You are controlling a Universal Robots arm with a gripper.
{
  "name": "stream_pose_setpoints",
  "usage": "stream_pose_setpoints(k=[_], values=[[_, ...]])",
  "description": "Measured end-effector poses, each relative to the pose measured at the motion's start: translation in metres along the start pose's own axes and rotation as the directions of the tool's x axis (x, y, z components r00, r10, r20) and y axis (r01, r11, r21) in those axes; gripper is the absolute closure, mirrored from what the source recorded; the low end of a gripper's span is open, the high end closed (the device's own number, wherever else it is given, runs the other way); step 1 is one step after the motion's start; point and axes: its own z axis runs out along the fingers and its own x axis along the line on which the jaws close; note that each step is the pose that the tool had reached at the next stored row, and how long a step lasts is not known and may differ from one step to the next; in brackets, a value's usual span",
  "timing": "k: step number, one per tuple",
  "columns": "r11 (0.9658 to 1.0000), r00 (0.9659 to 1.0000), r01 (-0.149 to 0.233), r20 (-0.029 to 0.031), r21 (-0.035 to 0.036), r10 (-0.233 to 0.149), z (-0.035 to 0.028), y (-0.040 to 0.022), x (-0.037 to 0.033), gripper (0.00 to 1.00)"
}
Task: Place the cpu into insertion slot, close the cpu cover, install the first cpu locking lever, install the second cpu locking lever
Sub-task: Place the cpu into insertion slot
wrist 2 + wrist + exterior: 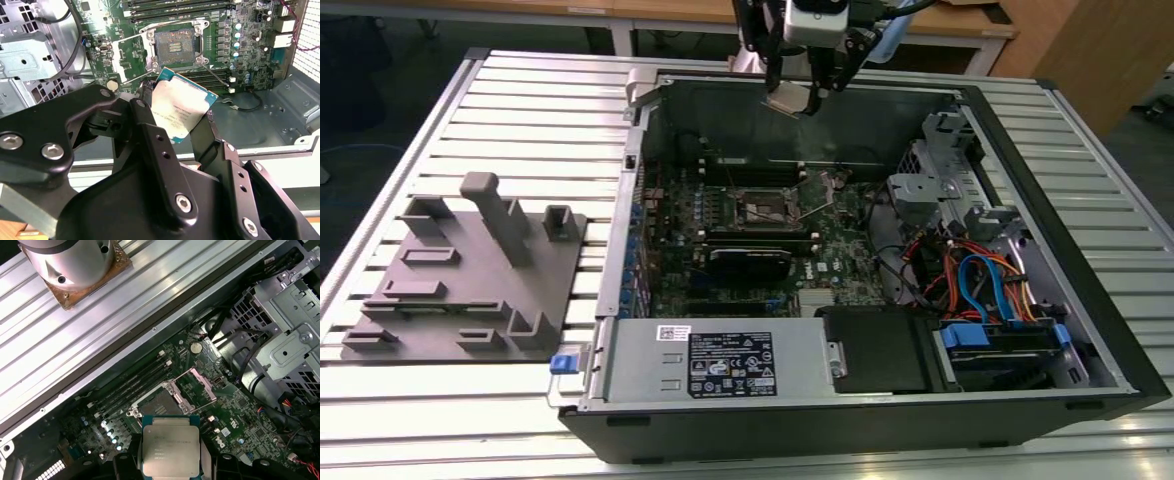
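Silver-grey metal tops the cpu (183, 107), which the black gripper (176, 116) clamps by two opposite edges, holding it in the air above the open computer case (854, 432). Below, on the green motherboard (849, 272), the insertion slot (174, 45) lies bare with its dark centre exposed, the cpu cover (199, 383) swung open beside it.

The arm comes down from the upper edge of the exterior view with its wrist pointing downward. The claw (790, 98) hangs well above the insertion slot (770, 207), offset to that slot's far side. In the second wrist view its two black fingers (147, 130) press on opposite edges of the cpu (181, 107), gripping it at a tilt, clear of the slot.
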Motion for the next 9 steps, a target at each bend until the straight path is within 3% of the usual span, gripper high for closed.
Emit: stream_pose_setpoints(k=[9], values=[[0.9998, 0.9998, -0.02, 0.0018, -0.0004, 0.02, 0.0, 0.0, 0.0, 0.46]])
